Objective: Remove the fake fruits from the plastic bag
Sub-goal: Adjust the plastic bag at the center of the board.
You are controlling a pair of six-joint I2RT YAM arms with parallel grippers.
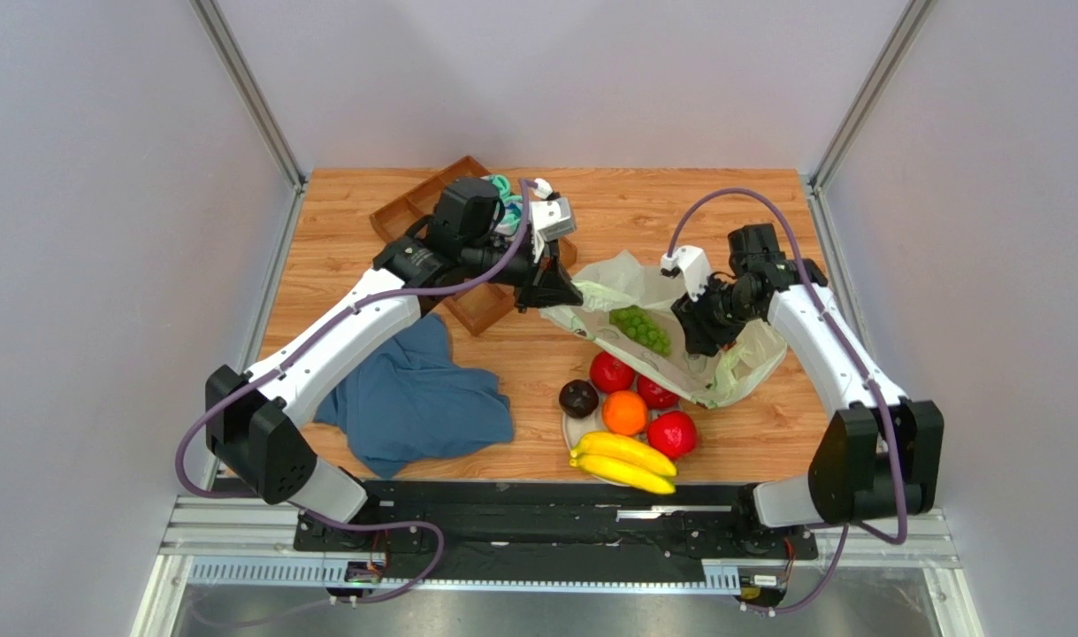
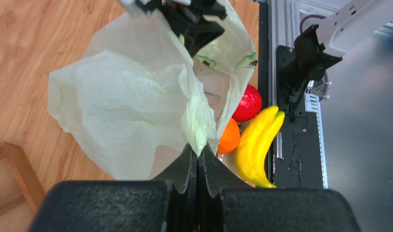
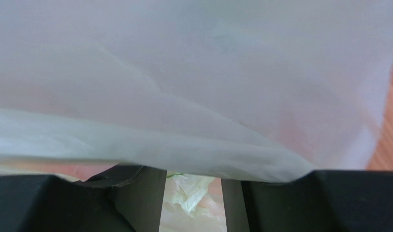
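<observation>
The plastic bag [image 1: 717, 376] lies open across the table's middle, with a green grape bunch [image 1: 640, 328] in its mouth. My left gripper [image 1: 553, 295] [image 2: 198, 152] is shut on a gathered fold of the bag [image 2: 125, 106]. My right gripper [image 1: 701, 332] [image 3: 193, 175] is at the bag's right side beside the grapes. Its fingers [image 3: 140, 198] stand apart, and the bag's film [image 3: 198, 87] is draped over their tips. Outside the bag lie red balls [image 1: 612, 372] [image 1: 673, 434], a dark one [image 1: 579, 397], an orange [image 1: 624, 413] [image 2: 229, 137] and bananas [image 1: 624, 462] [image 2: 256, 142].
A dark blue cloth [image 1: 418, 398] lies at the front left. A wooden tray [image 1: 418, 212] stands at the back left under the left arm, with teal socks [image 1: 508, 199] in it. The black base rail [image 2: 295, 159] runs along the near edge.
</observation>
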